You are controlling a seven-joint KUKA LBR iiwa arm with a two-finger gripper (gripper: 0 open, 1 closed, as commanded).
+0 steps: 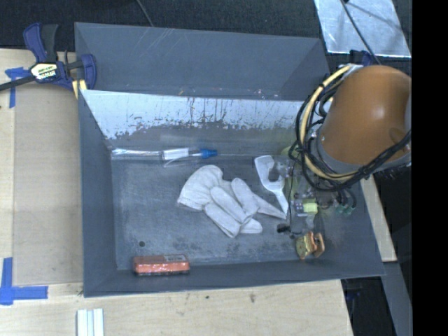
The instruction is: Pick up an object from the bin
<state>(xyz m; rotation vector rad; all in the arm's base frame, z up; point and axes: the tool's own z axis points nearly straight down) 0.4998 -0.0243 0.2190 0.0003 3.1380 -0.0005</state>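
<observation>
Camera view looks down into the grey bin (98,208), with the arm's orange-covered wrist (364,114) hanging over its right end. The gripper (290,215) sits low by the right wall; how wide it stands cannot be told. Nearest it lie a white glove (217,198) mid-floor, a curled white piece (268,170) and a small brassy object (310,245).
</observation>
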